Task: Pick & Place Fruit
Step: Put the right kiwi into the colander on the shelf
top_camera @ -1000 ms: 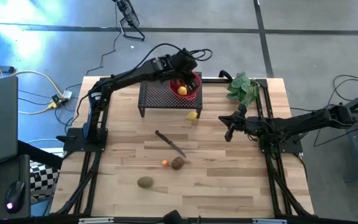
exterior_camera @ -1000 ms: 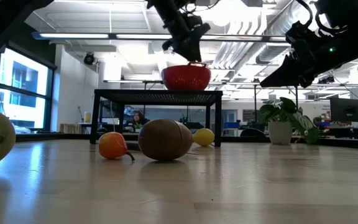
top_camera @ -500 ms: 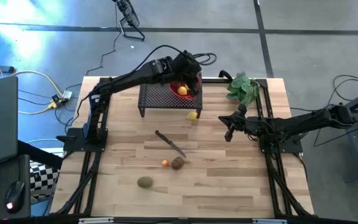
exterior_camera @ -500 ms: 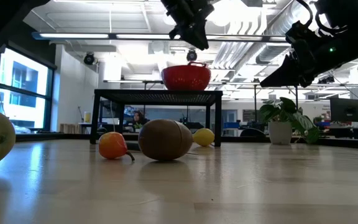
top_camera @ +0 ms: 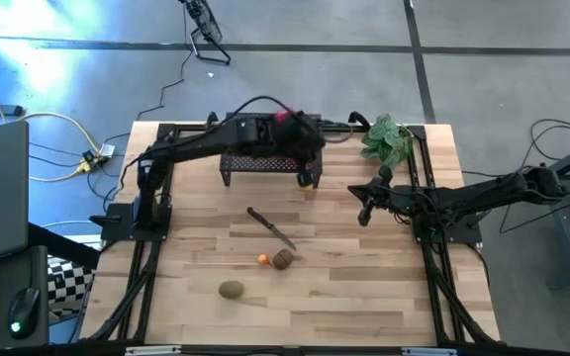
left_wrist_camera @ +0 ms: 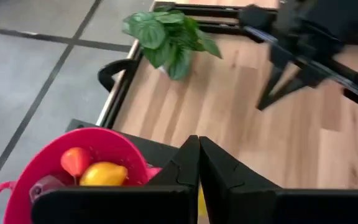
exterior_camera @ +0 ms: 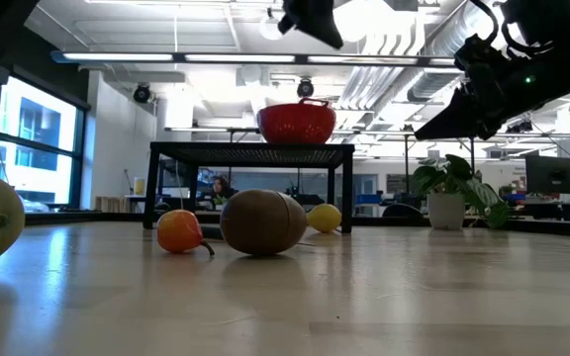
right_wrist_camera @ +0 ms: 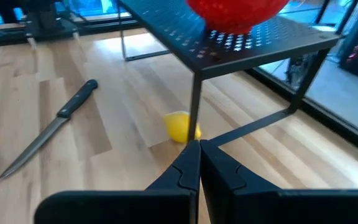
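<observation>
A red bowl [left_wrist_camera: 39, 163] stands on the black mesh rack [exterior_camera: 250, 152] and holds a yellow fruit [left_wrist_camera: 104, 173], a small orange one [left_wrist_camera: 74, 160] and a dark red one [left_wrist_camera: 46, 186]. My left gripper [left_wrist_camera: 198, 140] is shut and empty, high above the rack's right end [top_camera: 310, 163]. On the table lie a lemon [top_camera: 307, 183] beside the rack's leg, a tiny orange fruit [top_camera: 263, 259] next to a brown kiwi [top_camera: 283, 259], and a greenish kiwi [top_camera: 231, 290]. My right gripper [right_wrist_camera: 199, 144] is shut and hovers right of the lemon [right_wrist_camera: 179, 126].
A dark-handled knife [top_camera: 270, 227] lies slanted on the table's middle, between the rack and the kiwis. A green leafy bunch [top_camera: 387, 138] sits at the far right corner. Black frame rails run along the table's left and right edges.
My left gripper has risen out of the red bowl and drawn back toward the table's near side, so it now hangs high over the rack's right end. The bowl and the fruit in it have stayed in place.
</observation>
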### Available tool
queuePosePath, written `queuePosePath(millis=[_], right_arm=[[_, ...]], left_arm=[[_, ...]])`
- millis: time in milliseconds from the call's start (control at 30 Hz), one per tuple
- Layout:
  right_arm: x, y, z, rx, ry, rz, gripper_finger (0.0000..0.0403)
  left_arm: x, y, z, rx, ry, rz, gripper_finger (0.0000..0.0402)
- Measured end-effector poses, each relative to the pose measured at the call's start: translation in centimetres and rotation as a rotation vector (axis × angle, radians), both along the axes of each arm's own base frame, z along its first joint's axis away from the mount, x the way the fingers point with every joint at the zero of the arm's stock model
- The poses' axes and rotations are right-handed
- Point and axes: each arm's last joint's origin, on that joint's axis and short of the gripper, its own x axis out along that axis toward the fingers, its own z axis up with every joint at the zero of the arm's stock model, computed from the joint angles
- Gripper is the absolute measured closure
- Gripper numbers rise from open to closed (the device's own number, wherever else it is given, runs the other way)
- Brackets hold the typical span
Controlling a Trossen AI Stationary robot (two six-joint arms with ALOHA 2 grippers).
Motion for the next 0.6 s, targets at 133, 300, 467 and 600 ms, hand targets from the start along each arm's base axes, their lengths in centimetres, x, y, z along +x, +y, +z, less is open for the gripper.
queuePosePath(millis=[133, 300, 467, 600], right_arm=[[0.0, 0.1, -0.1, 0.026, 0.002, 0.009, 0.0400], [-0.2, 0.1, -0.6, 0.053, 0.043, 0.013, 0.0400], [-0.3, 0.1, -0.8, 0.078, 0.063, 0.007, 0.0400], [-0.3, 0.2, -0.9, 0.110, 0.055, 0.023, 0.0400]], left_arm=[[-0.1, -2.9, -0.4, -0.013, 0.060, -0.062, 0.0396], [-0.3, -6.7, -0.9, -0.029, 0.122, -0.141, 0.0401], [-0.7, -10.5, -1.5, -0.062, 0.164, -0.196, 0.0401], [-1.7, -13.2, -2.0, -0.104, 0.228, -0.194, 0.0401]])
